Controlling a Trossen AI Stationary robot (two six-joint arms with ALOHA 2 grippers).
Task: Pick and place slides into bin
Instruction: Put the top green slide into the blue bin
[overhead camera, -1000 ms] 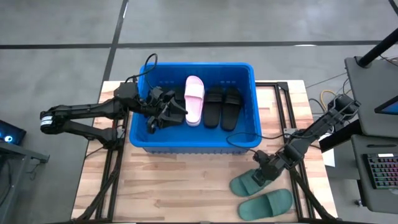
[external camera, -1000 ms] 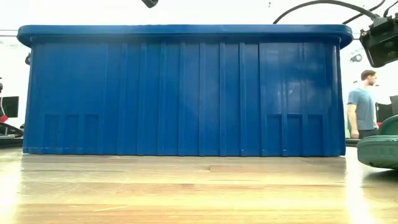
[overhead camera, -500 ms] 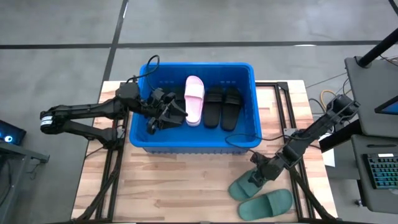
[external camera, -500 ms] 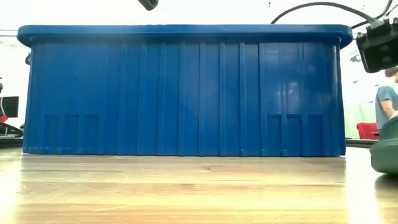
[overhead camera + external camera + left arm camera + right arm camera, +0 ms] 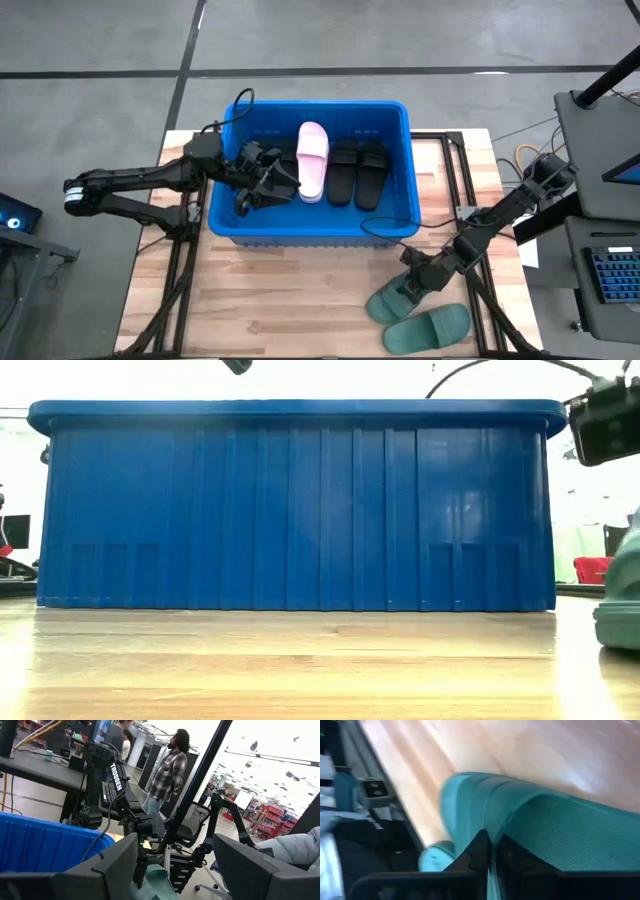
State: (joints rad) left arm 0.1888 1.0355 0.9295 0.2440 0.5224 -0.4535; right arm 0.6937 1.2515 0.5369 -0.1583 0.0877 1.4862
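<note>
While your left gripper (image 5: 272, 186) hangs above the bin (image 5: 230, 228) at its left side, its jaws are spread; the left wrist view shows open air between the two fingers (image 5: 112, 865) and nothing held. Under it in the bin lies something dark that you cannot make out from above.

Bin contents, high view: a pink slide (image 5: 313, 158) lies lengthwise near the middle, with a second pink one mostly hidden under it. Two black slides (image 5: 357, 172) lie side by side just to its right.

Your right gripper (image 5: 412, 291) is down on the table (image 5: 270, 300) in front of the bin's right corner, on the nearer green slide (image 5: 385, 304). In the right wrist view the fingers (image 5: 476, 854) are pinched on the strap of that slide (image 5: 555, 830). The other green slide (image 5: 428, 327) lies flat just beside it, nearer the table's front edge.

Low view: bin wall (image 5: 300, 510) fills the frame; a green slide edge (image 5: 620, 622) shows at far right.

A person in a plaid shirt (image 5: 169, 770) stands in the room beyond.
</note>
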